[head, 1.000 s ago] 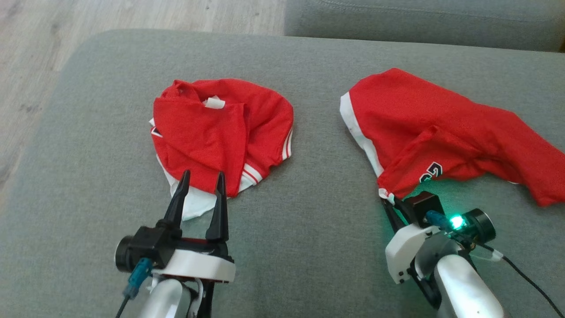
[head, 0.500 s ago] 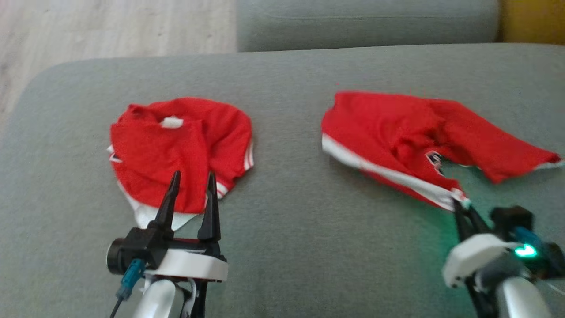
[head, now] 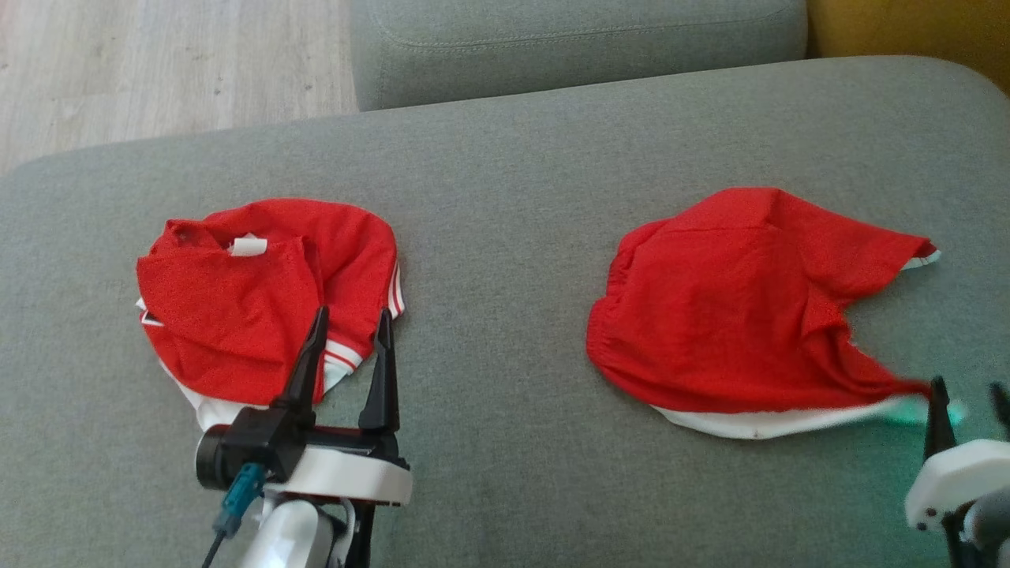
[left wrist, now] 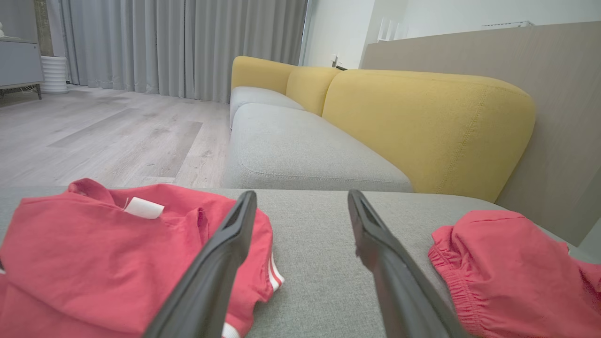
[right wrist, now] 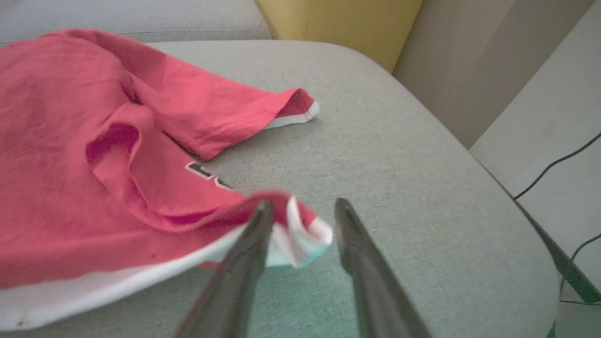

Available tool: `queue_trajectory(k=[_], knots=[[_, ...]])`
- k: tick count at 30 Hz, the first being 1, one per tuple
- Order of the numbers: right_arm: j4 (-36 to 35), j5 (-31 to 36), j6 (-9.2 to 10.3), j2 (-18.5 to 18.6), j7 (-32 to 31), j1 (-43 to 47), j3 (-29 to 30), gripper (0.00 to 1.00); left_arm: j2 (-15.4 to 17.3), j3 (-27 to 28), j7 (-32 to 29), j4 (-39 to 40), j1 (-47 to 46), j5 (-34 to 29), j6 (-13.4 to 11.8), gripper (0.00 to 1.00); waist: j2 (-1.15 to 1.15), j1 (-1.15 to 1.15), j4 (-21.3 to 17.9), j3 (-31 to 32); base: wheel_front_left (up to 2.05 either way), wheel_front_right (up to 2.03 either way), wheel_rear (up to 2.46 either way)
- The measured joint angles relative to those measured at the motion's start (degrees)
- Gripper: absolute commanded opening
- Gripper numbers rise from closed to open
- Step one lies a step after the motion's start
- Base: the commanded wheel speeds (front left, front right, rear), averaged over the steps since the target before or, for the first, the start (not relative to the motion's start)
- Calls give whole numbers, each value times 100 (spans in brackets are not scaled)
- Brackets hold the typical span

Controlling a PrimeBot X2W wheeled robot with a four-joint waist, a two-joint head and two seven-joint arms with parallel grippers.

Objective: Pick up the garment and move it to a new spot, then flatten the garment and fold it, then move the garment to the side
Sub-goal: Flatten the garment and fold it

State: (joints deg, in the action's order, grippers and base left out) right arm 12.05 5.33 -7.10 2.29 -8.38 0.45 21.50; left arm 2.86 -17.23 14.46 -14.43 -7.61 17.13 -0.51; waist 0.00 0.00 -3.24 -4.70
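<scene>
Red mesh jersey with white tag and red-striped sleeve trim [head: 229, 315] lies crumpled on the grey sofa cushion [head: 505, 197], just ahead and left of my left gripper [head: 352, 314]. That gripper stands wide apart and empty, one finger over the trim. I'd pinch one outer edge, not the heap. My right gripper [right wrist: 304, 204], far right of it, is parted beside the white-edged red cloth [head: 726, 315].
</scene>
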Motion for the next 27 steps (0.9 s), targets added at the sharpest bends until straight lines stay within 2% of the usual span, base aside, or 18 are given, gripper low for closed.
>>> queue_trajectory(k=[5,14,23,27], knots=[[-89,-31,0,0,470,-183,-86,100,0,-23,0,-10,0,0,2,100,0,0,83,-8,0,0,0],[-378,-777,0,4,1274,-338,-1730,100,0,-51,-1,-31,-3,1,8,100,0,0,307,13,0,0,0],[-209,-705,0,10,1204,-356,-2242,100,0,-100,-1,-53,-3,1,7,100,0,0,605,-18,0,0,0],[-24,-514,0,19,832,-447,-2635,100,0,-123,0,-54,-4,3,7,100,0,0,757,-73,0,0,0]])
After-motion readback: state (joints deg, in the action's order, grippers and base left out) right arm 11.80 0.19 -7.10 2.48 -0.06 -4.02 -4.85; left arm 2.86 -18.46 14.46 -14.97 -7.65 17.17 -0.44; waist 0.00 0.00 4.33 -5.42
